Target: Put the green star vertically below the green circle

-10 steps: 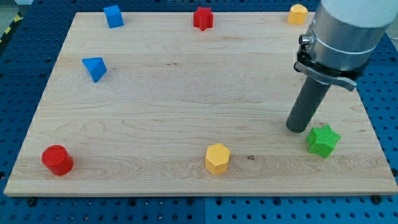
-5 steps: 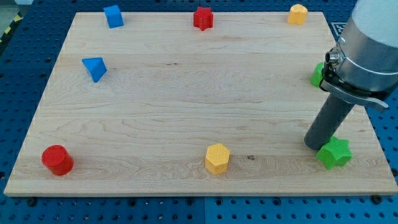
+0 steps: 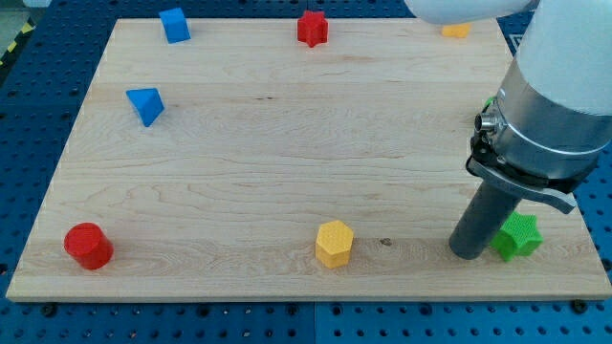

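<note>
The green star (image 3: 519,236) lies near the board's bottom right corner. My tip (image 3: 468,252) rests on the board just left of the star, touching or almost touching its left side. The green circle is almost wholly hidden behind the arm; only a green sliver (image 3: 490,103) shows at the arm's left edge, near the board's right edge, above the star.
A yellow hexagon block (image 3: 335,243) sits at bottom centre, left of my tip. A red cylinder (image 3: 88,246) is at bottom left. A blue triangle (image 3: 145,104) is at upper left, below a blue cube (image 3: 174,24); the blue cube, a red star (image 3: 312,28) and a partly hidden yellow block (image 3: 455,30) lie along the top.
My tip moved down and right, pushing the green star down and right, then shifted to the star's left side. The arm now hides the green circle.
</note>
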Controlling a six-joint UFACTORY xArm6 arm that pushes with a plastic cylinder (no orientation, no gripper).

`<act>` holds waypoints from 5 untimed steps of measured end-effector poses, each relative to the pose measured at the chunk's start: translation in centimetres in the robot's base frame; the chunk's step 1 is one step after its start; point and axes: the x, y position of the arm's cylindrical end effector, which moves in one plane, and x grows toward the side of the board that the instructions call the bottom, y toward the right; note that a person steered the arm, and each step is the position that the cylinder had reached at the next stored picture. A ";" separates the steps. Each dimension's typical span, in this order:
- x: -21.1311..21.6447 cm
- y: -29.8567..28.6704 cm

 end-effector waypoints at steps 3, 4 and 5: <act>-0.3 1.4; -0.8 1.3; -4.5 -2.0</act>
